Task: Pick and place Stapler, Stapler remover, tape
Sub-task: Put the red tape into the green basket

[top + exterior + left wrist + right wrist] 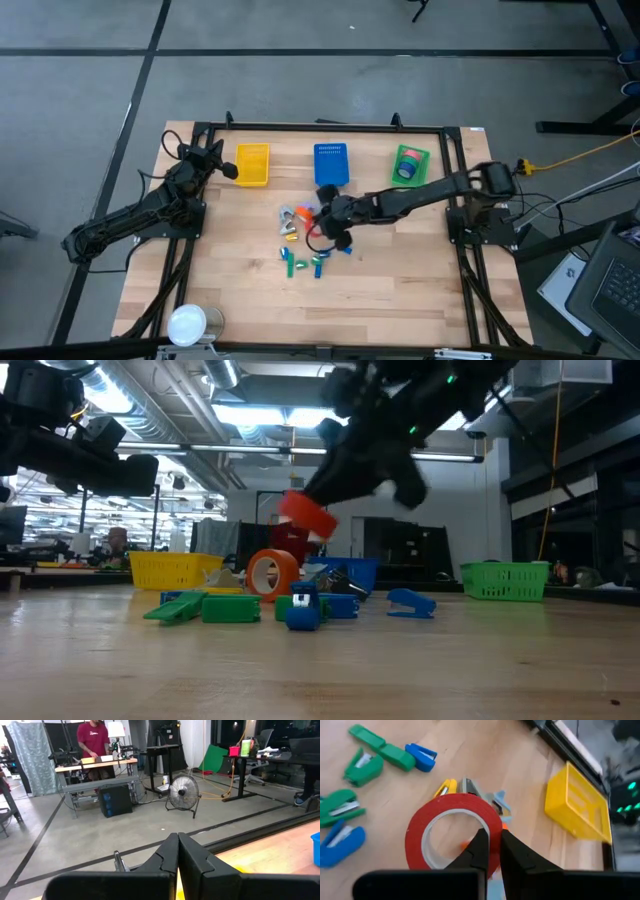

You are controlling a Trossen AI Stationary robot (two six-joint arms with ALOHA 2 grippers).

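Right gripper (491, 851) fingers pinched on red tape roll (451, 827) rim, raised above desk (485, 755); yellow basket (578, 807) beyond; green and blue staplers (364, 767) scattered.

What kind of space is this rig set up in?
Probably an open robotics lab or workshop: bare concrete floor, exposed ceiling ducts and strip lights, workbenches with a person standing there, and a floor fan beyond the wooden table.

two dark, jointed arms with black cabling, each ending in a pair of matte black wedge-shaped fingers (481, 851).
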